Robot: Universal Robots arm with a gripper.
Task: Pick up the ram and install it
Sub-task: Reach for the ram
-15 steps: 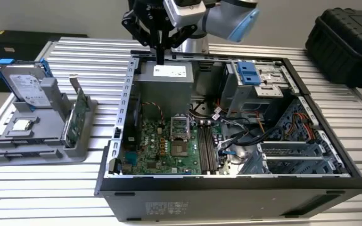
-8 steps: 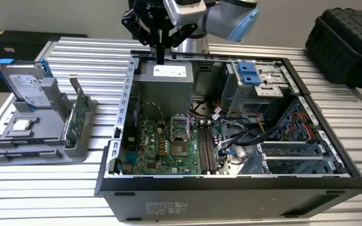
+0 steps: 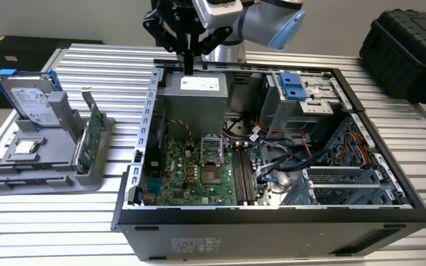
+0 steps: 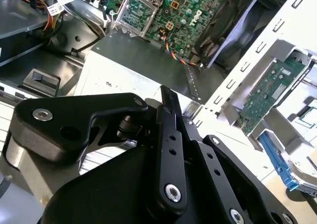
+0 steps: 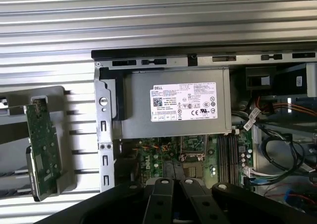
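Observation:
My gripper (image 3: 188, 49) hangs above the back edge of the open computer case (image 3: 272, 213), over the grey power supply (image 3: 194, 94). Its black fingers are shut on nothing, their tips a thin dark stick that points down, edge-on in the exterior view. The second wrist view shows nothing poking out between the closed fingers (image 4: 171, 149). In the first wrist view the gripper (image 5: 173, 182) is over the motherboard (image 5: 153, 162), with the memory slots (image 5: 228, 159) beside the processor socket. In the exterior view those slots (image 3: 243, 172) lie well below and nearer than the gripper.
A grey holder (image 3: 46, 166) at the exterior view's left carries a hard drive in a blue frame (image 3: 28, 100), a green circuit card (image 3: 91, 138) and a small chip (image 3: 26, 147). Cables and a drive cage (image 3: 302, 105) fill the case's right side. A black hard case (image 3: 409, 44) sits at far right.

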